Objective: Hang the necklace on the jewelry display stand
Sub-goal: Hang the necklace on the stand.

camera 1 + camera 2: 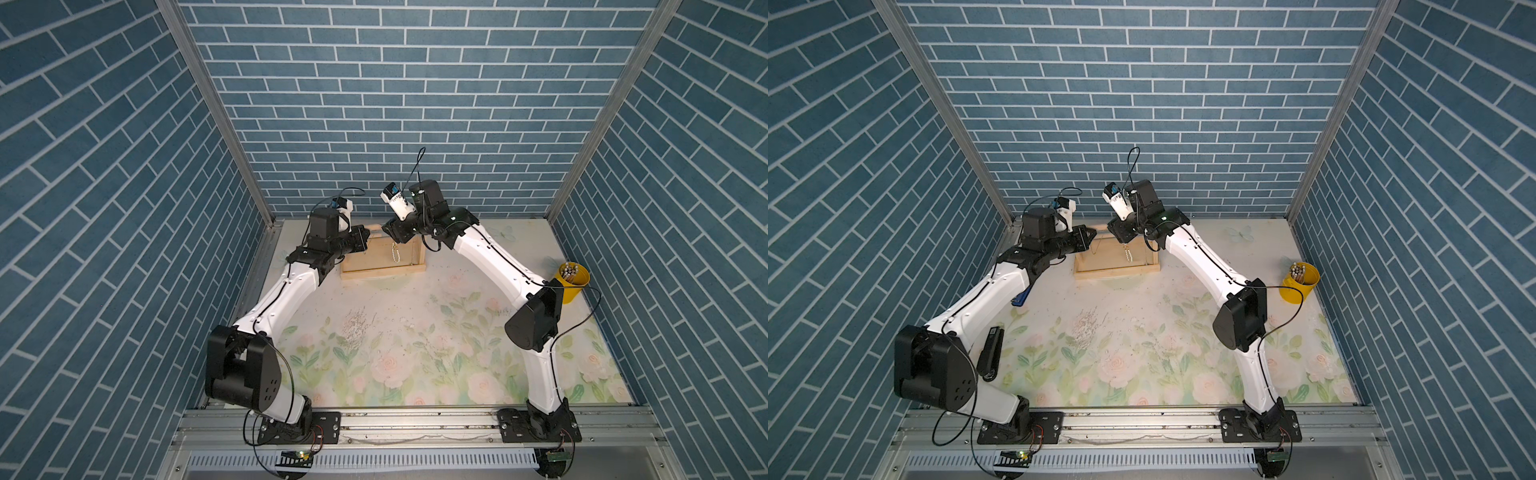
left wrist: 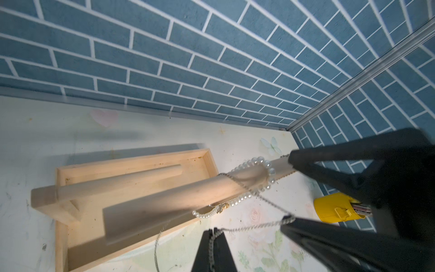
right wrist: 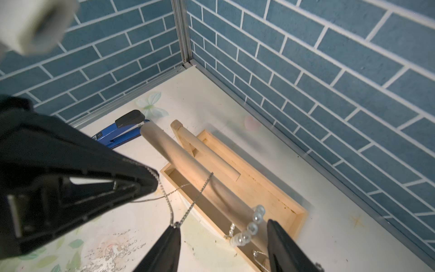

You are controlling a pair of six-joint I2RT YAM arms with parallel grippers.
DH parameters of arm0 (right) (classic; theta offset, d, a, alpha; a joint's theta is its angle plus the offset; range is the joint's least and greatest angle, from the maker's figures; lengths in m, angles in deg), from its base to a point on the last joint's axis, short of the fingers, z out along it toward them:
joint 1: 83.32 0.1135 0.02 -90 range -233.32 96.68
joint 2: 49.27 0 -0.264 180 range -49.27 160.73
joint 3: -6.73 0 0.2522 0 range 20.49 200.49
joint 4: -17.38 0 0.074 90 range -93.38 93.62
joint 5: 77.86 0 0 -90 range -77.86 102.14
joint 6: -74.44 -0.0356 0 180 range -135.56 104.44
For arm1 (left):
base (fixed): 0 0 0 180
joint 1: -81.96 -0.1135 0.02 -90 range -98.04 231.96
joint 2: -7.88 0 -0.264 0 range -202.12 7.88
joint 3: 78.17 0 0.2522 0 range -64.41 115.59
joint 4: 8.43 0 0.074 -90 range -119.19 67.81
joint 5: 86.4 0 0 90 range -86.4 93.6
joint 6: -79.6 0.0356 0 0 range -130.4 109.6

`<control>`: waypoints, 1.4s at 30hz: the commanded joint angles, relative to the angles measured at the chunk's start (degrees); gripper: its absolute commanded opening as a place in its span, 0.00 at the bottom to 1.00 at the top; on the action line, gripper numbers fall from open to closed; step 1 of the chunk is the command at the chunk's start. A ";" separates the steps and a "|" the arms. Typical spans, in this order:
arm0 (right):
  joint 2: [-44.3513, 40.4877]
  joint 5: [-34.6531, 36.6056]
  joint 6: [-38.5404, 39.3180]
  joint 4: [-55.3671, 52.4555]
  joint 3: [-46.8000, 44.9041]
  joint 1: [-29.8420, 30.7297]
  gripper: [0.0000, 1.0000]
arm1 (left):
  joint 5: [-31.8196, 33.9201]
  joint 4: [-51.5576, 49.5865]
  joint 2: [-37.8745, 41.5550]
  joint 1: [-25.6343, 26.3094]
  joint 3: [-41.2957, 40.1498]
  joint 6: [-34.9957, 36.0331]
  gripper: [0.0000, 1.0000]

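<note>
2 grippers differ: left gripper (image 2: 213,232) clamped on the necklace (image 3: 202,188) draped over the jewelry display stand (image 2: 141,169), right gripper (image 3: 223,225) jaws apart.

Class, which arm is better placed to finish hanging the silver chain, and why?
Left. The left hand is shut on the silver chain, which is draped over the stand's upper bar; letting go should leave it hanging. The right hand is open, gripping nothing.

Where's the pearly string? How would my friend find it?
Find the blue brick back wall; the pale wooden stand sits just in front of it. The pearl string is looped over its thick round bar. It has fat shiny white beads, while the silver chain crossing that bar is thin metal links.
</note>
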 commanded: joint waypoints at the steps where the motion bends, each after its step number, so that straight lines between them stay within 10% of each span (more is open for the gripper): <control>1: -3.62 -1.09 1.06 -4.57 -1.22 0.13 0.62 | -0.41 -2.97 -1.44 0.31 4.50 0.30 0.00; 11: -8.96 -0.13 1.86 -2.50 -10.39 0.15 0.63 | 0.34 -10.48 -6.75 0.31 15.86 0.22 0.00; 26: -21.99 1.46 -1.62 12.78 -28.24 0.18 0.63 | 2.82 -12.17 -5.52 1.63 13.87 1.84 0.27; 42: -34.83 7.87 -6.12 23.84 -43.95 0.10 0.64 | 11.60 -16.06 3.94 2.94 6.33 6.25 0.28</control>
